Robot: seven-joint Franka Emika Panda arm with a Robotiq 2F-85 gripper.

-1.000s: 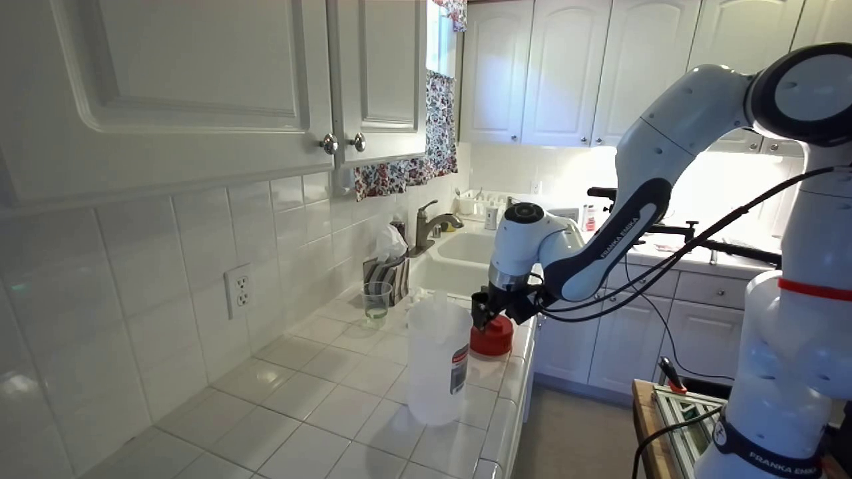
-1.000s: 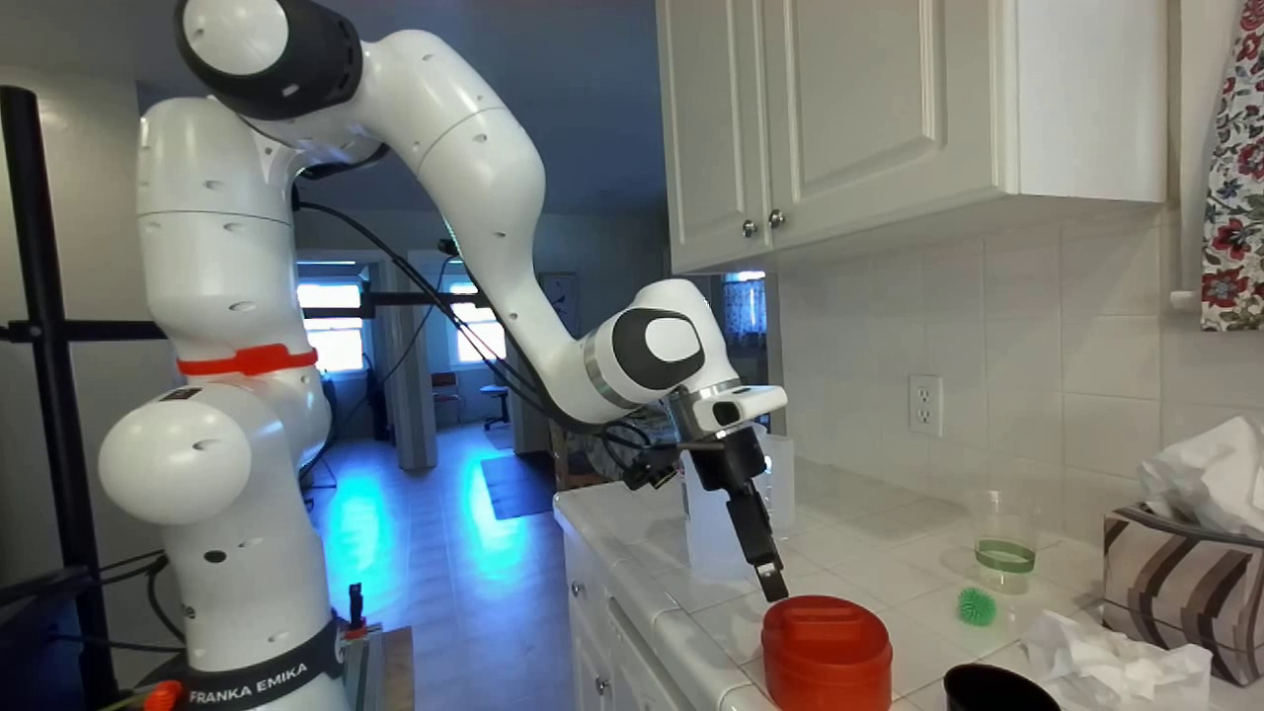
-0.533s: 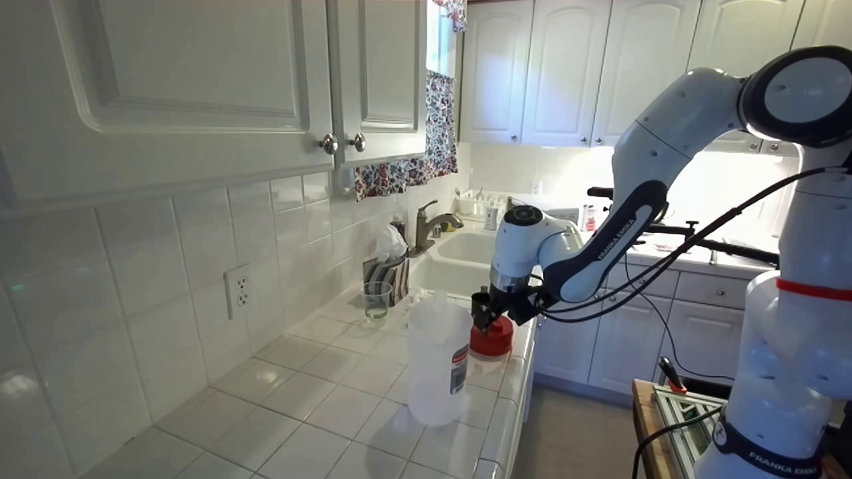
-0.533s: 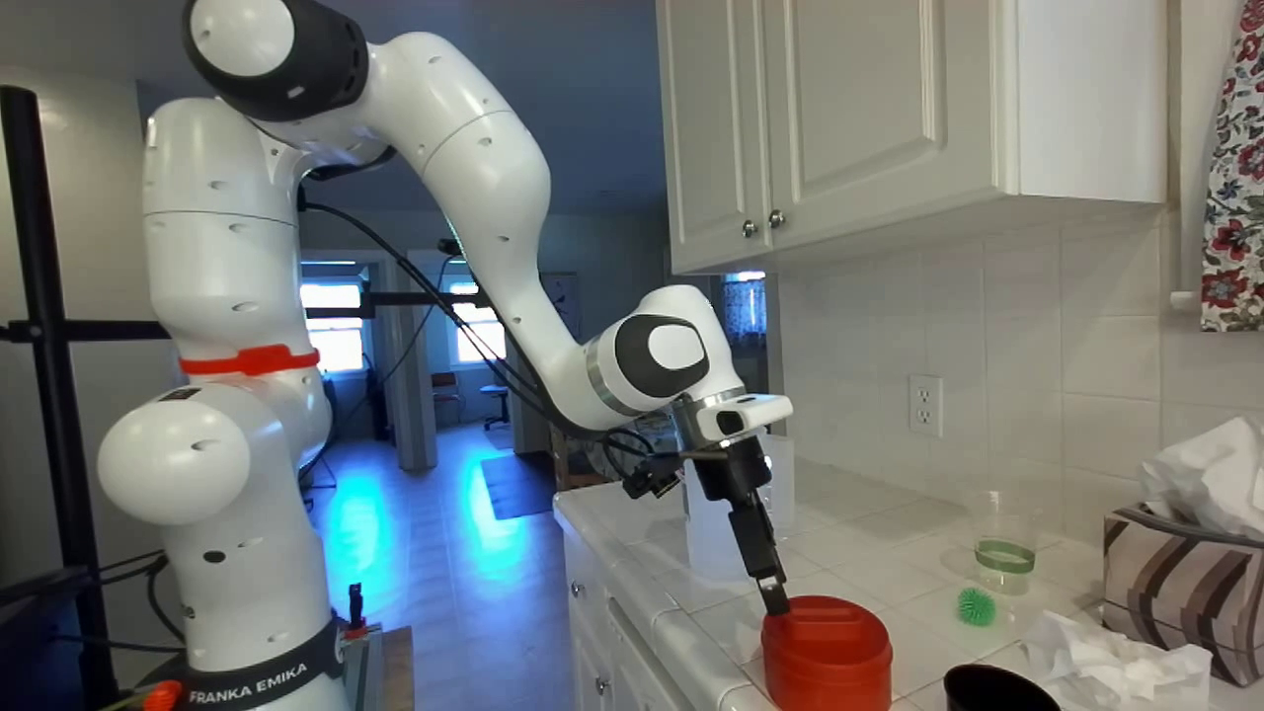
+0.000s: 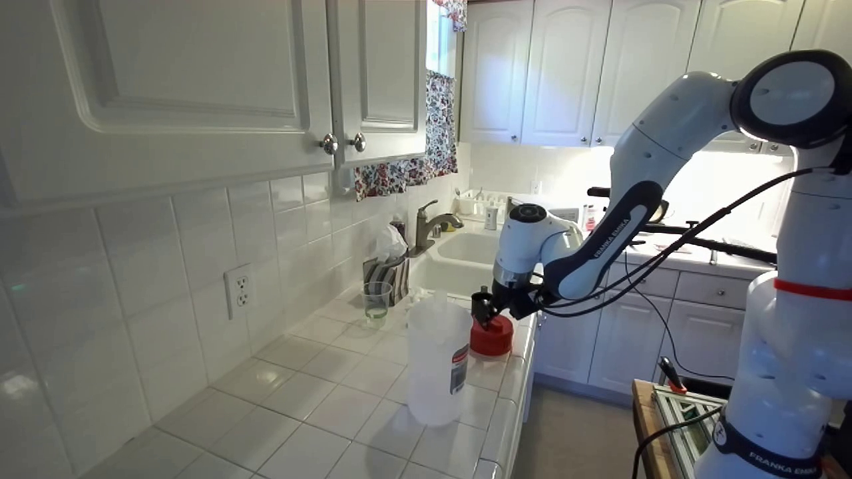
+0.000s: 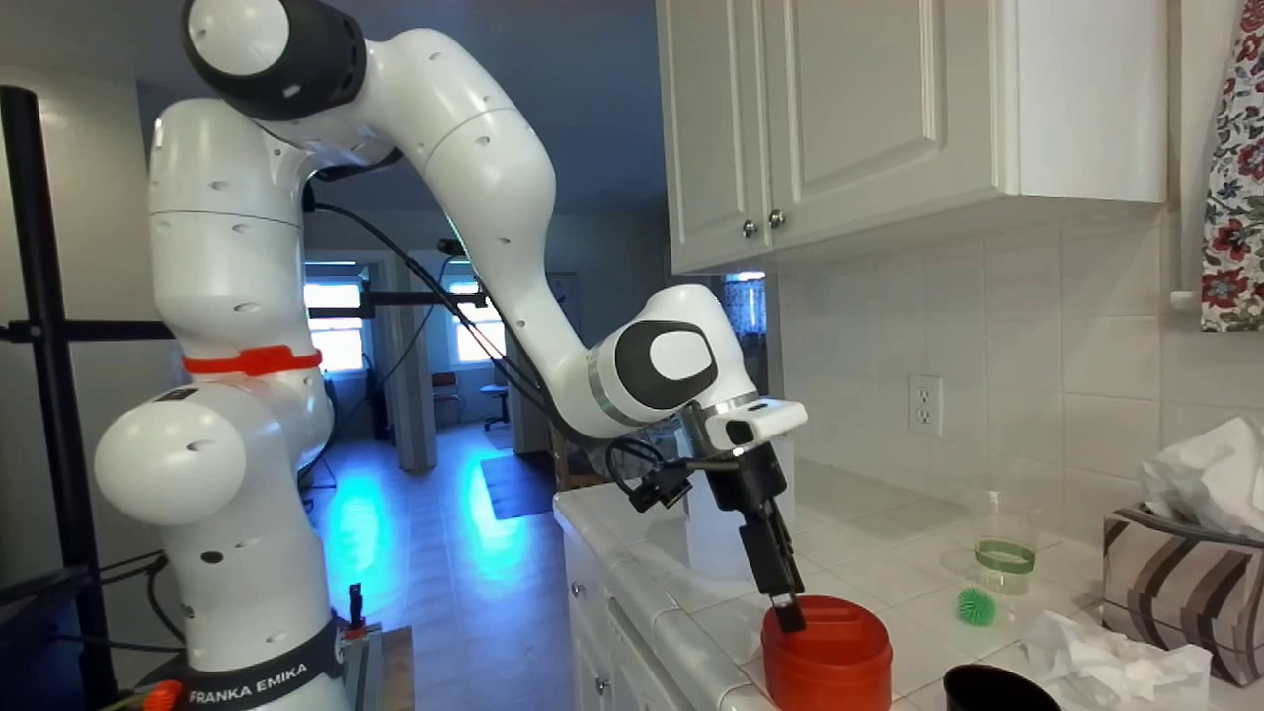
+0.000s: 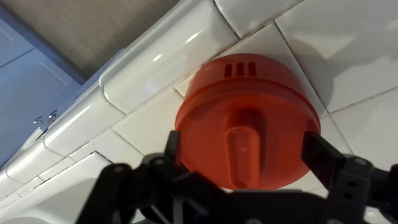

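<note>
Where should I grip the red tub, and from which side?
Best bet looks like the raised bar on top of the red tub, taken from above. The tub stands upright, and the bar's long sides face the jaws of the open gripper, which could pinch across it. The tub's full width suits less: in the wrist view it spans about the whole gap.

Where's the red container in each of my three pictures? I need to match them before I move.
In an exterior view: red container right of centre, below mid-height, just right of the plastic jug.
In an exterior view: red container at the bottom edge, right of centre.
Wrist view: red container just right of centre, the open gripper spanning it.
Shared landmark: the white tiled counter beneath it, in all three.
</note>
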